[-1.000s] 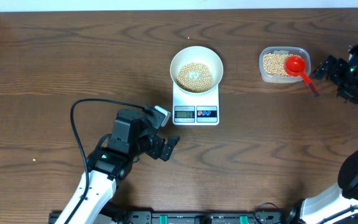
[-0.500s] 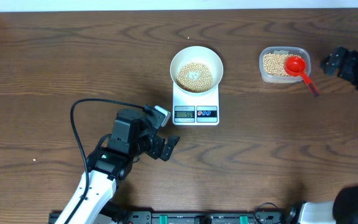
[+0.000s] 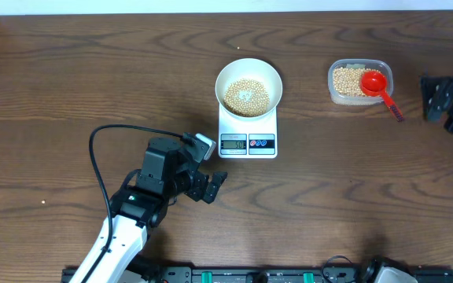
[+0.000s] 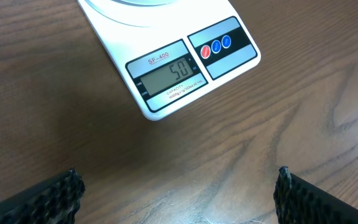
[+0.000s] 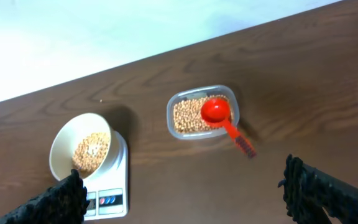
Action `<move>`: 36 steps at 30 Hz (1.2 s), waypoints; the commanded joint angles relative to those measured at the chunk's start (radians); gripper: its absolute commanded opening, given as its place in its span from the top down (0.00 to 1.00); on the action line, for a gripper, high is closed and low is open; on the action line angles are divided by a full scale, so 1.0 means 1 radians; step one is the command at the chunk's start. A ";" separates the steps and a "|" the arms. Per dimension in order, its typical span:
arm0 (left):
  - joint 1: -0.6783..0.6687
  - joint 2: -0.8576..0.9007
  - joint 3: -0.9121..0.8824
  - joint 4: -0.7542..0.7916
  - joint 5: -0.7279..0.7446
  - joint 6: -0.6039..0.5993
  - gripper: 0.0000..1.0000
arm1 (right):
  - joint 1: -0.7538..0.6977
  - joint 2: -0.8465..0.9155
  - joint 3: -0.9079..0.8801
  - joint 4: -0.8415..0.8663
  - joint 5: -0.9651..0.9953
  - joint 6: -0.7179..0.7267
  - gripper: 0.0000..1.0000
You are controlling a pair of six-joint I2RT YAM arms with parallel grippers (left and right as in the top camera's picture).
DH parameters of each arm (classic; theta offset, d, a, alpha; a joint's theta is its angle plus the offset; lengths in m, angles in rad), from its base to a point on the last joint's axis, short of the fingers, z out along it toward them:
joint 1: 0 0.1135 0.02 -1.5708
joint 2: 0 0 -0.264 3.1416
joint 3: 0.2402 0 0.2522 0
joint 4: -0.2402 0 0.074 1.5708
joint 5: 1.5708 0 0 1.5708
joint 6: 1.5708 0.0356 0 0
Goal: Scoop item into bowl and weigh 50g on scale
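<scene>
Table of dark wood grain is seen from above, with two robot arms at its edges. The left gripper is held low, just in front of the scale, its jaws spread wide and nothing between them. The right gripper is raised near the table's right edge, jaws likewise wide apart and empty.

The scale, white and rectangular, is placed at the centre. The bowl, white and round, is set on its platform and is partly filled with beans. A clear tub with more beans is placed well apart to the right. A red scoop is laid in it, with the handle propped over the rim and out onto the table.

The beans are judged light, hard and smooth, likely to roll and scatter, so they are best moved with the scoop alone. The scoop is best taken by its thin handle. The bowl is judged stiff, light and slippery; a nudge could upset the reading.

On the scale, "SF-400" is printed above the display, where "50" is shown. A line beginning "CAPACITY" is too small to be read. Round red and blue buttons bear small white markings.
</scene>
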 commanded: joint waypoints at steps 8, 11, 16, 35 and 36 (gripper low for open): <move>0.003 0.000 0.000 0.001 0.002 -0.009 0.00 | 0.004 -0.016 0.011 -0.094 0.019 -0.003 0.01; 0.003 0.000 0.000 0.001 0.002 -0.009 0.00 | 0.004 -0.009 0.011 -0.113 0.044 -0.004 0.01; 0.003 0.000 0.000 0.001 0.002 -0.008 0.00 | 0.004 -0.011 0.011 -0.113 0.084 -0.003 0.01; 0.003 0.000 0.000 0.001 0.002 -0.009 0.00 | 0.242 -0.639 -0.894 0.643 0.275 -0.114 0.01; 0.003 0.000 0.000 0.001 0.002 -0.009 0.00 | 0.251 -0.679 -0.951 0.689 0.275 -0.114 0.01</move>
